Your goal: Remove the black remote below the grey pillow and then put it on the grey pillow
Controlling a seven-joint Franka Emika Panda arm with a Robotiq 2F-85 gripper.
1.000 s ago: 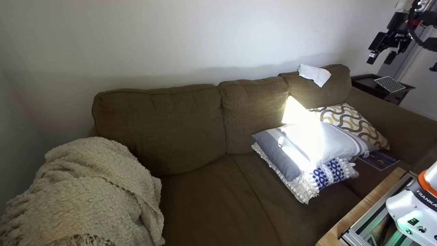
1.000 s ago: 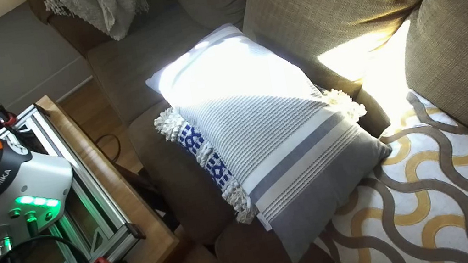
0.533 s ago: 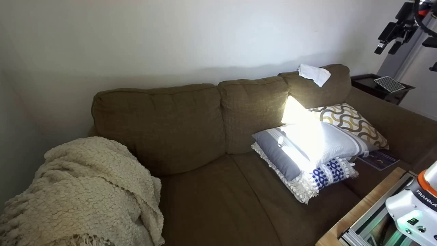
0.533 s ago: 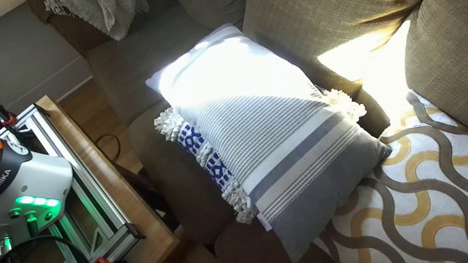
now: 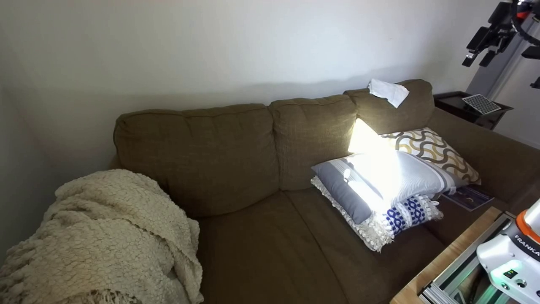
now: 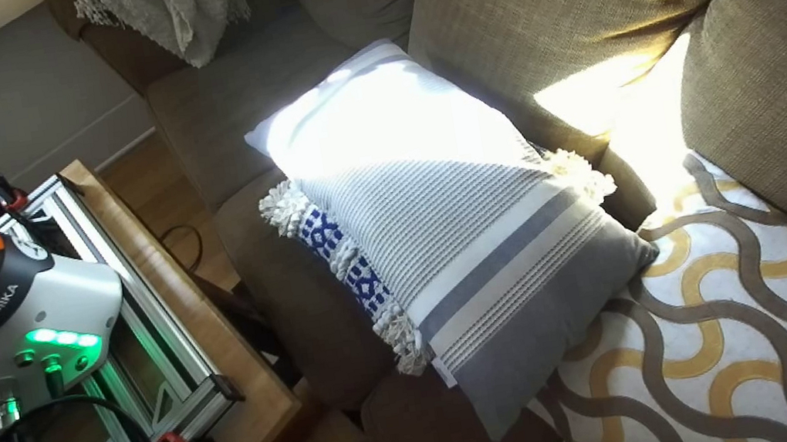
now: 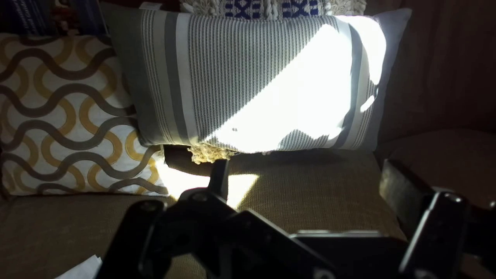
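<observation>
The grey pillow [image 5: 415,173] has pale ribbed fabric, stripes and darker grey ends. It lies flat on a blue-and-white fringed pillow [image 5: 409,213] on the sofa, with bright sun across part of it. The grey pillow also shows in the exterior view [image 6: 440,222] and in the wrist view [image 7: 232,69]. The black remote does not show in any view; the space under the pillow is hidden. My gripper [image 5: 477,60] is high at the upper right, above and away from the pillows. In the wrist view the gripper [image 7: 305,169] has its fingers wide apart with nothing between them.
A wavy-patterned pillow [image 6: 729,327] touches the grey pillow's end. A dark booklet [image 5: 468,197] lies on the sofa seat beside the pillows. A cream blanket [image 5: 114,236] covers the far arm. A white cloth [image 5: 388,91] hangs on the backrest [image 5: 312,139]. A side table [image 5: 453,103] stands beyond.
My gripper has moved up and to the right in the exterior view, mostly in the earlier half second, and now is nearly still. The pillows have not moved.
</observation>
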